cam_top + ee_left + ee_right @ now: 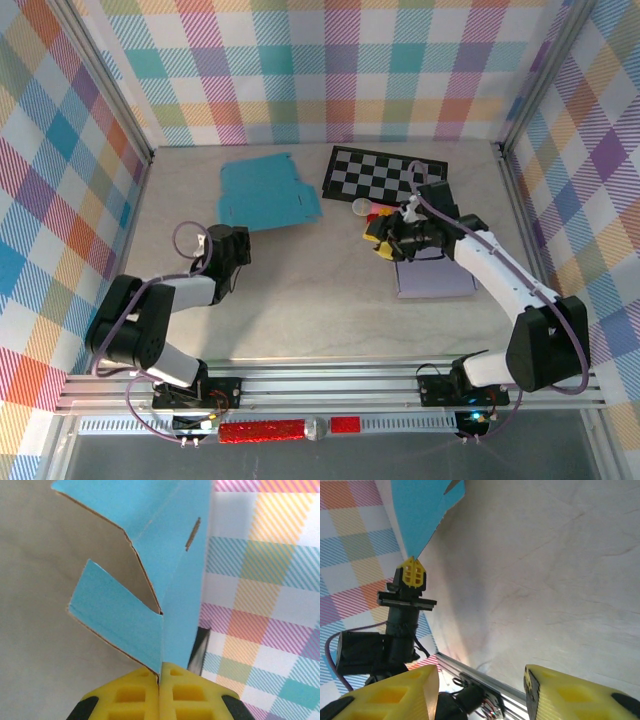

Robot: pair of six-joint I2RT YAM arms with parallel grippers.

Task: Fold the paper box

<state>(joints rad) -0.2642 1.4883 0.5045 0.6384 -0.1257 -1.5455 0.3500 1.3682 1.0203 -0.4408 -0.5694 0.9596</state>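
- The bench (300, 310) has a checkered board (385, 172) at the back.
- The blue paper box (268, 193) lies unfolded just left of the board, with its long side running toward the board.
- The left fingers (135, 692) are closed and pinch the box's near edge. The box stretches away from them.
- The right fingers (395, 695) stand apart and hold nothing, just in front of the board. So the left arm is nearer the box.
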